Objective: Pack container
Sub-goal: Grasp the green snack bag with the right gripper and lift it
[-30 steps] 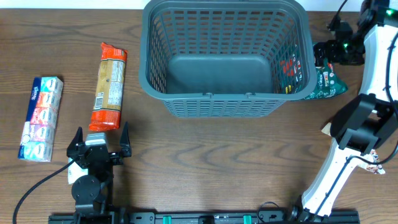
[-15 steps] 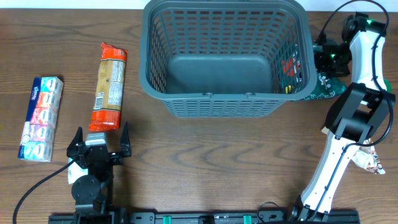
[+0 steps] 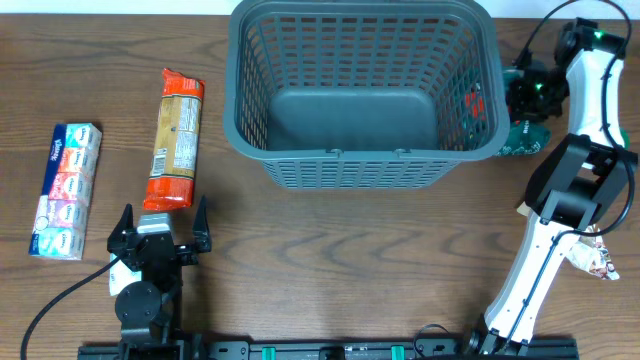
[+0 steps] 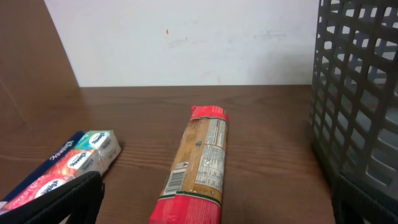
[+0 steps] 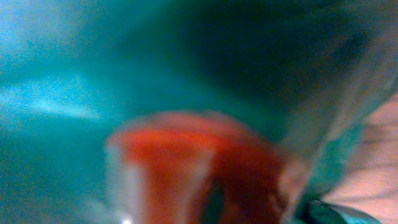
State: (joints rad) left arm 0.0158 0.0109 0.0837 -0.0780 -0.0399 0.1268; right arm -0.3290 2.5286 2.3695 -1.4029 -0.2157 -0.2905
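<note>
The container [image 3: 360, 152], a large dark grey lattice basket, stands at the back middle of the table, and its wall [image 4: 360, 93] fills the right of the left wrist view. A green packet [image 3: 522, 138] with red print lies against its right outer wall. My right gripper [image 3: 525, 92] is down on that packet and shut on it; the right wrist view is a blur of the teal and red wrapper [image 5: 93, 74]. My left gripper [image 3: 160, 225] rests open at the front left, nothing between its fingers [image 4: 62, 199].
A long orange-and-red packet [image 3: 176, 137] lies just ahead of the left gripper, lengthwise [image 4: 202, 162]. A tissue multipack [image 3: 66, 190] lies further left [image 4: 68, 165]. A small pale wrapper [image 3: 598, 262] sits by the right arm's base.
My right gripper has closed on the green packet, which is now bunched closer to the basket wall. The left arm has not moved.
</note>
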